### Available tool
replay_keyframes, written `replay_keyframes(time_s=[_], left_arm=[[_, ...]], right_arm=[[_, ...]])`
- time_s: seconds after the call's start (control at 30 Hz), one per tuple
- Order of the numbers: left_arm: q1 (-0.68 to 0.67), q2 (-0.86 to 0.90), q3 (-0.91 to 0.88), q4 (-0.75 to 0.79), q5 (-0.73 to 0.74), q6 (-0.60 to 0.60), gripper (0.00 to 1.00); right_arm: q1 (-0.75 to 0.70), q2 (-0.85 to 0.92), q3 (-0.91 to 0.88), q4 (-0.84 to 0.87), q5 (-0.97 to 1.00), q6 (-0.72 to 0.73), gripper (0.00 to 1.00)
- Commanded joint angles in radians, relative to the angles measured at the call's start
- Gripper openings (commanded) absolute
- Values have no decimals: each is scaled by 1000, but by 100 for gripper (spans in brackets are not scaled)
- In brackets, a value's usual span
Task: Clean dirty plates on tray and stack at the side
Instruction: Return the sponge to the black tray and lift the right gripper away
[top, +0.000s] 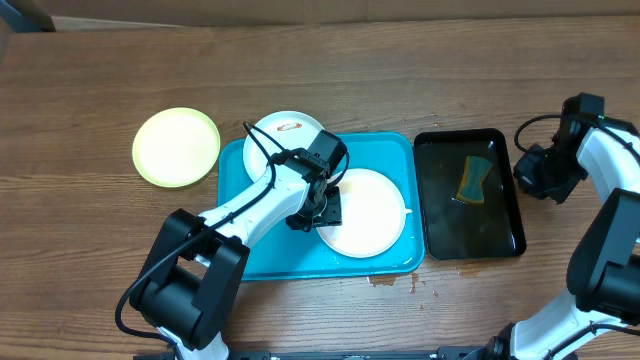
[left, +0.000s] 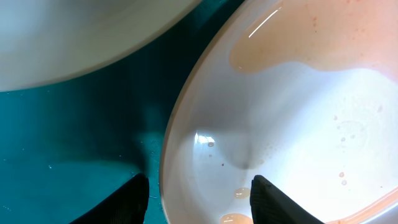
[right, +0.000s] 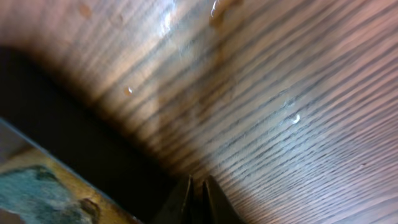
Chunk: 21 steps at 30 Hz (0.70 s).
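I see a brown wooden table (top: 350, 70) filling the overhead frame. Right of center sits a black rectangular tray (top: 421, 200), its floor glossy and wet-looking, with a yellow-and-teal sponge (top: 473, 178) lying in its upper half. Small brown drips (top: 395, 282) spot the wood near its lower left corner. My right wrist view shows wood grain with droplets (right: 296, 118), and the sponge blurred at bottom left.

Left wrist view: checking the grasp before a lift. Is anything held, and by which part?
Nothing held. The left gripper is open, fingers astride the rim of the white plate, not clamped.
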Motion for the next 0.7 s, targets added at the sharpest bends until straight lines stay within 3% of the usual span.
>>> replay_keyframes(time_s=[0.0,0.1,0.33,0.47,0.67], left_arm=[[-2,10,-8,2,5,2,54],[-2,10,-8,2,4,2,55],[-2,10,-8,2,4,3,55],[-2,10,-8,2,4,5,55],[-2,10,-9,-7,4,5,54]], right_arm=[[5,-6,-7,13,-93,-19,6],[4,-6,-1,9,-184,-71,9],[-10,-6,66,-46,-177,-71,17],[-11,-6,152,-87,-177,-71,34],[-11,-6,287,-192,-177,-72,40]])
